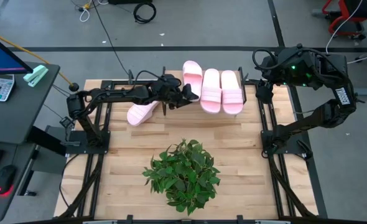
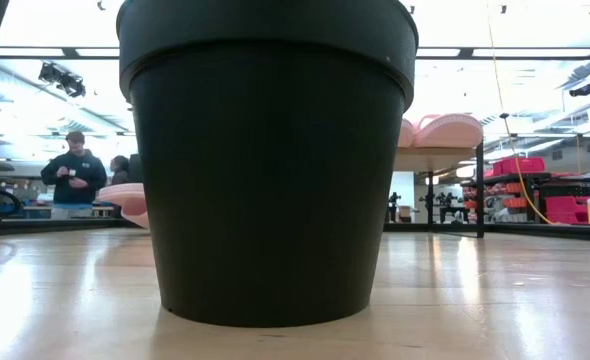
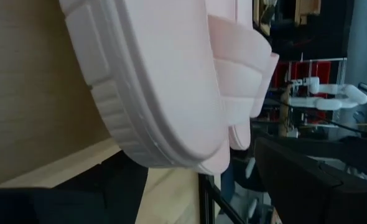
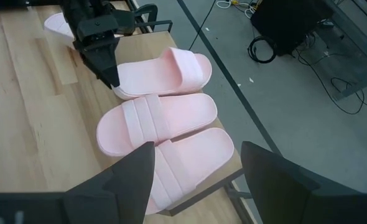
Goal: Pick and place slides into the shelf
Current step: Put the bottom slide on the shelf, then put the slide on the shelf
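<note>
Wooden tabletop (image 1: 233, 155) under overhead lights, with gray floor around it; left gripper (image 1: 186, 94) reaches across the far side of the table, its fingers spread and holding nothing, tips just beside the heel of the nearest slide (image 4: 165, 73) on the shelf (image 4: 134, 56); that slide lies angled, and two more slides (image 4: 155, 121) lie side by side next to it on the shelf plank; a fourth slide (image 1: 141, 113) rests on the tabletop beneath the left arm, off the shelf; right gripper (image 4: 196, 168) hovers beyond the shelf's other end, fingers spread and empty; a potted plant (image 1: 182, 174) stands on the near half of the table; a person (image 2: 73, 170) stands in the room behind.
</note>
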Tool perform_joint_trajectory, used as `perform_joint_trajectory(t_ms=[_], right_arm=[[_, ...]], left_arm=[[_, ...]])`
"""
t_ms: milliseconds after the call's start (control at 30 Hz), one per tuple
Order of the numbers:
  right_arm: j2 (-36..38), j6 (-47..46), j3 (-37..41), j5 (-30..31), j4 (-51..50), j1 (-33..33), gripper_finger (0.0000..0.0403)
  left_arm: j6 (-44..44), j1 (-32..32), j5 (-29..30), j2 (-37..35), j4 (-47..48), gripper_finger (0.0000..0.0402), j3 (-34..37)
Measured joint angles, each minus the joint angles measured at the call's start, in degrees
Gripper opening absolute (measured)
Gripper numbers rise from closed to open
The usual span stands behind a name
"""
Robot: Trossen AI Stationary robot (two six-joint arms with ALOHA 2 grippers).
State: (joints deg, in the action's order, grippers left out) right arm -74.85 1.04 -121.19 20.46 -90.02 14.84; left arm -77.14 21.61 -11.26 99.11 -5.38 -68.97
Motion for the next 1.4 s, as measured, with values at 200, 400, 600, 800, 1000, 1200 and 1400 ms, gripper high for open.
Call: perform_joint_trajectory(t_ms=[200,400,600,800,1000,1200,1400], right_arm=[[0.00,0.00,0.00,-0.01,0.00,0.01,0.0245],[0.00,-0.01,0.00,-0.01,0.00,0.01,0.0245],[0.00,-0.04,0.00,-0.03,0.00,0.00,0.0245],[0.00,-0.04,0.00,-0.42,0.00,-0.01,0.0245],[0.00,-0.09,0.00,-1.50,0.01,0.01,0.0245],[0.00,-0.08,0.00,-2.24,0.01,-0.01,0.0245],[0.00,-1.05,0.00,-3.70,0.02,0.01,0.0245]], left_arm=[[-0.15,0.15,-3.75,0.00,0.04,0.0295,0.00],[-0.24,0.15,-7.82,0.00,0.06,0.0295,0.00],[-0.24,0.13,-8.53,0.00,0.06,0.0295,0.00],[1.15,-0.48,-8.45,-0.96,-1.52,0.0295,0.03],[4.41,-0.86,-3.94,-7.33,-1.13,0.0293,0.07],[9.70,1.36,1.54,-17.54,7.97,0.0293,-0.02],[17.41,3.03,13.11,-28.89,32.17,0.0293,-0.02]])
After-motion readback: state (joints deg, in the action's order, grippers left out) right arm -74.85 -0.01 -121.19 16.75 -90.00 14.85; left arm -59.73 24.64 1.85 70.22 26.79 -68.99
